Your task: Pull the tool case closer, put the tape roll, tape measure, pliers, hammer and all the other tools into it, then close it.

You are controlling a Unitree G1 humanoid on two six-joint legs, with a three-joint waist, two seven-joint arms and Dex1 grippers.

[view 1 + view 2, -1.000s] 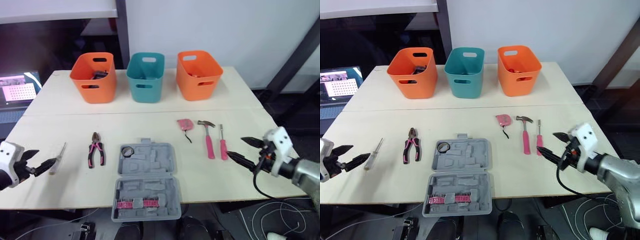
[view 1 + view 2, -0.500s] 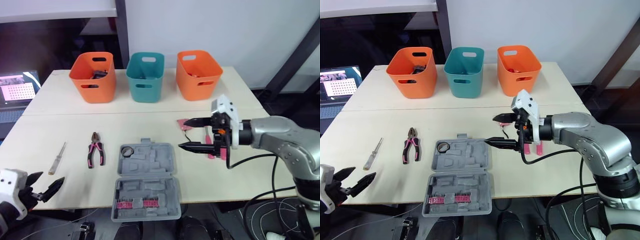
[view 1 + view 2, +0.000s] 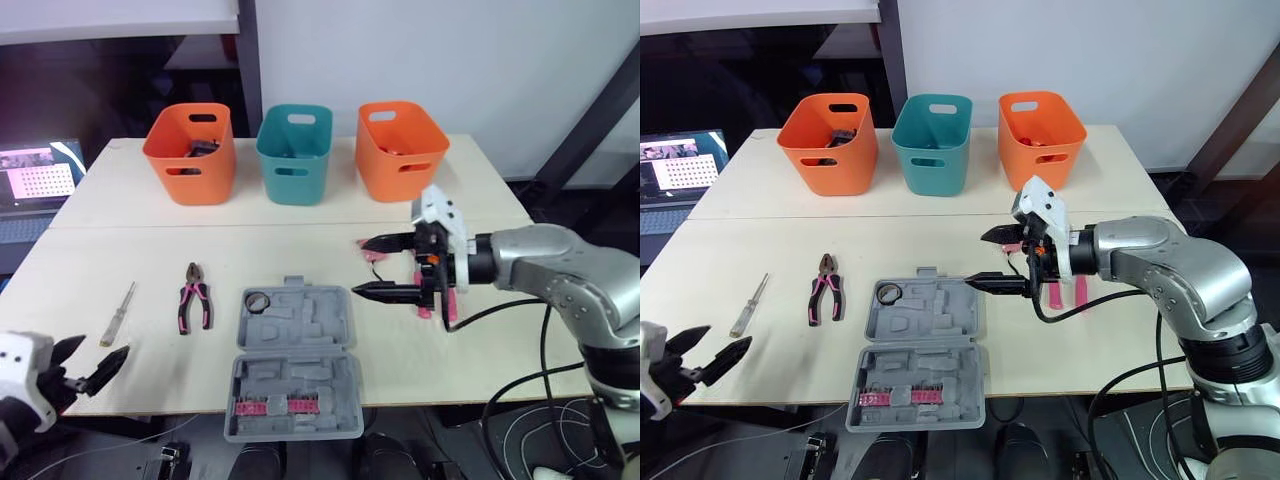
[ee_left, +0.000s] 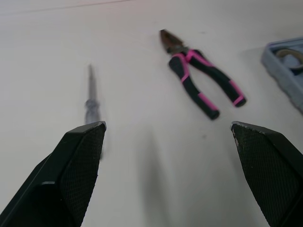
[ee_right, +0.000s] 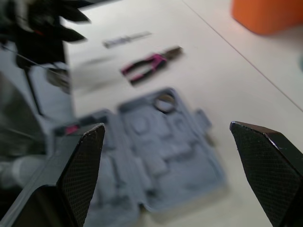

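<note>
Now the right tool (image 3: 356,267) has swung in from the 4 o'clock edge of the bench (image 3: 300,235). It hangs at 3 o'clock of the open tool case (image 3: 295,365), spread wide, holding and touching nothing. The case lies at the bench's 6 o'clock, so pulling it seems the step at hand. The left tool (image 3: 104,346) has drawn back to 8 o'clock, also open and empty.

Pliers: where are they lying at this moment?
In the left eye view, the pliers lie flat on the table, on the robot's left, between the screwdriver and the open tool case, touching neither.
</note>
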